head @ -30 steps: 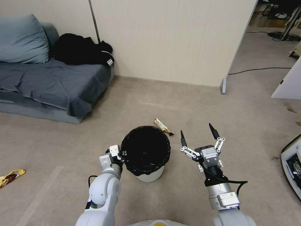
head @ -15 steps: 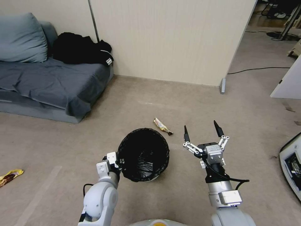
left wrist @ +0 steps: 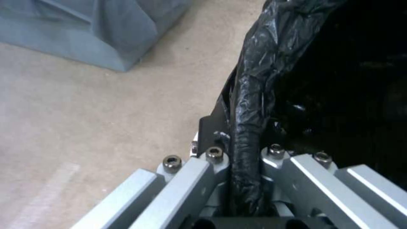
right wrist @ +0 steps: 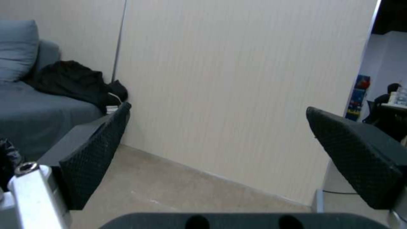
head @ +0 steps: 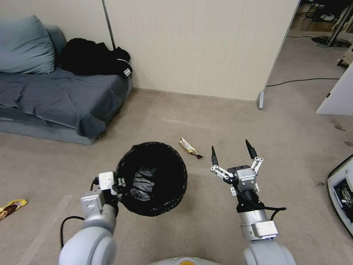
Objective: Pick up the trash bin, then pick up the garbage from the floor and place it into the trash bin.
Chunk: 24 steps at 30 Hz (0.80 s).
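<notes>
Head view: L gripper (head: 118,183) pinched bin (head: 152,179) rim at 9 o'clock; light, bag slippery. R gripper (head: 231,154) wide, empty.

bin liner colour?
Black, crinkly bin liner, folded over the rim; clearest in the left wrist view.

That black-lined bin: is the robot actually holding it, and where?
Yes. The left gripper pinches the trash bin by its bag-covered rim. The right gripper is open, holding nothing.
</notes>
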Motion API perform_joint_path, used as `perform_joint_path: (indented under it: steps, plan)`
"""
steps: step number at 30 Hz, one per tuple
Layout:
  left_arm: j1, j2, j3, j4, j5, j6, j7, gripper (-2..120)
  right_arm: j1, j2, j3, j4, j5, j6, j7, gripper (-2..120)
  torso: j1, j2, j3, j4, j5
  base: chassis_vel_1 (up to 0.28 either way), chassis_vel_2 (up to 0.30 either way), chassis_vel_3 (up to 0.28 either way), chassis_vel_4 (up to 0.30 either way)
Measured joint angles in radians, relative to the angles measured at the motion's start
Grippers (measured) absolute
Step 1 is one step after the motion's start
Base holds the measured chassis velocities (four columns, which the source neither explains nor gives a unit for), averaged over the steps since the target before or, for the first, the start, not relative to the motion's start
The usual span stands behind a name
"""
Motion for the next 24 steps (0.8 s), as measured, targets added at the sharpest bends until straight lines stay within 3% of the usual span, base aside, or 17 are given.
perform_joint_path:
  steps: [3, 11, 24]
  plan:
    - [0.056, 0.011, 0.007, -0.039, 0.053, -0.007, -0.002, 0, -0.006, 0.003, 0.003, 0.000, 0.004, 0.010, -0.015, 100, 0.000, 0.000, 0.000, -0.0002, 0.0002, 0.000, 0.000, 0.000, 0.000]
    - [0.112, -0.019, 0.031, -0.039, 0.138, -0.066, -0.004, 0, -0.014, 0.017, 0.007, -0.005, 0.005, 0.018, -0.036, 100, 0.000, 0.000, 0.000, -0.0002, 0.0002, 0.000, 0.000, 0.000, 0.000]
    - [0.142, -0.047, 0.043, -0.039, 0.174, -0.131, 0.000, 0, -0.019, 0.029, 0.005, -0.031, 0.014, 0.043, -0.063, 100, 0.000, 0.000, 0.000, 0.0000, 0.0000, -0.004, 0.004, 0.004, -0.001]
